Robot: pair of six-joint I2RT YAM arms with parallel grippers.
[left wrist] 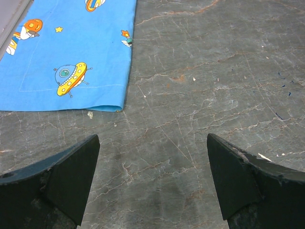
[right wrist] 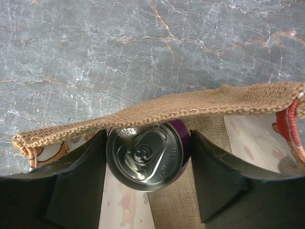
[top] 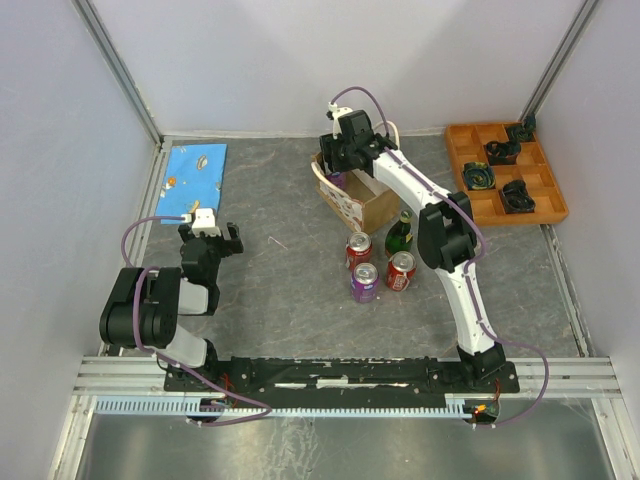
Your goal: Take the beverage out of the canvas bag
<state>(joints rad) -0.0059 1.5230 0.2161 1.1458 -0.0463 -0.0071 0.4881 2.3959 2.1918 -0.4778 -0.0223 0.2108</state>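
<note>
Well to the left of the canvas bag [top: 357,203] and nearer the arm bases, the left pincer [left wrist: 152,138] hangs over bare table [left wrist: 200,71]. Its fingers are spread wide and hold nothing. On the near side of the bag four drinks stand upright in a tight group: a purple soda can [top: 364,282] and a red can [top: 401,270] nearest, then a second red can [top: 359,249] and a green bottle [top: 401,236] just in front of the bag.

The right pincer [right wrist: 147,143] reaches down into the open mouth of the bag. It is closed on a silver-topped purple can [right wrist: 144,155], with a black finger [right wrist: 76,181] against each side of it. The can stands upright inside the bag, and the bag's woven burlap rim crosses just above its top in the right wrist view.

Far left of the bag lies a blue spaceship-print cloth [top: 195,175], flat on the table. To the bag's right, by the back wall, sits an orange compartment tray [top: 505,200] holding dark objects too small to tell.
</note>
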